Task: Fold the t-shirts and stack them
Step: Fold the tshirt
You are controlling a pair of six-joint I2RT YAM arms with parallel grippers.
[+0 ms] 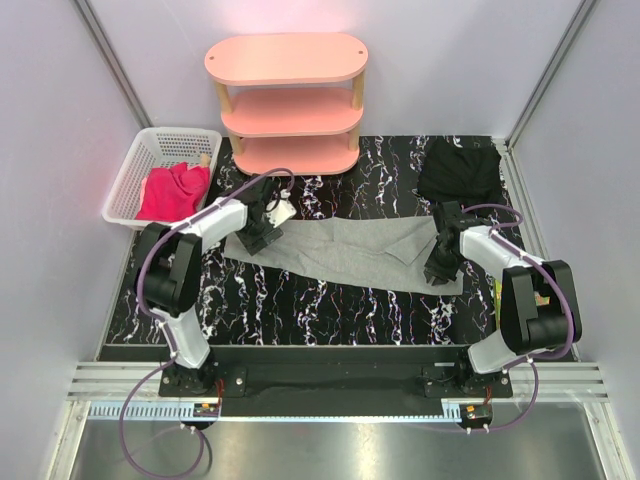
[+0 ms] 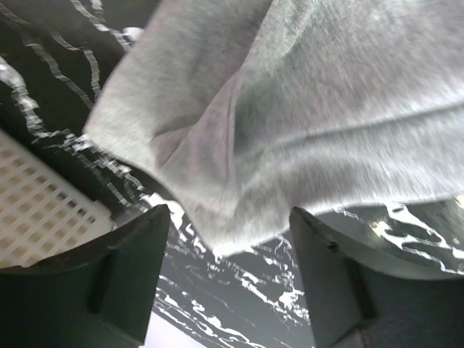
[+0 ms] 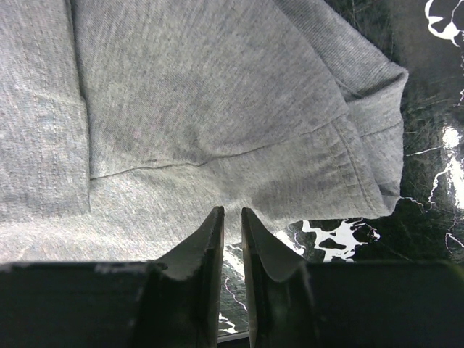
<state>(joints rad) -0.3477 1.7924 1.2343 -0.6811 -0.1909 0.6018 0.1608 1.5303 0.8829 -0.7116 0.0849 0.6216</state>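
Well, from where I stand this looks like the start of a fold on the grey t-shirt (image 1: pixel 350 255), which lies spread in a long band across the middle of the dark marbled table (image 1: pixel 330 310), running from centre left to centre right.

At its left end the left gripper (image 1: pixel 262 228) is lowered over the corner. Its wrist view shows the fingers (image 2: pixel 123 268) standing wide apart with the cloth's edge drooping between them, nothing pinched. At the right end the right gripper (image 1: pixel 438 268) has its tips drawn almost together right at the hem, and I'd judge a bit of cloth is nipped there, though the slit is too narrow to be sure.

To my mind the next move needs the left jaws to close on that loose corner, so both ends can be lifted and carried over together. The cloth is limp and already rumpled on the right, so an uneven lift could drag it askew.

Around them, the white basket (image 1: pixel 150 140) in the upper left holds a magenta-pink bundle (image 1: pixel 175 190). A pink shelf (image 1: pixel 287 60) stands at top centre, just beyond the shirt. A black bundle (image 1: pixel 460 170) sits at upper right, near the right gripper, and could be brushed on a wide swing.
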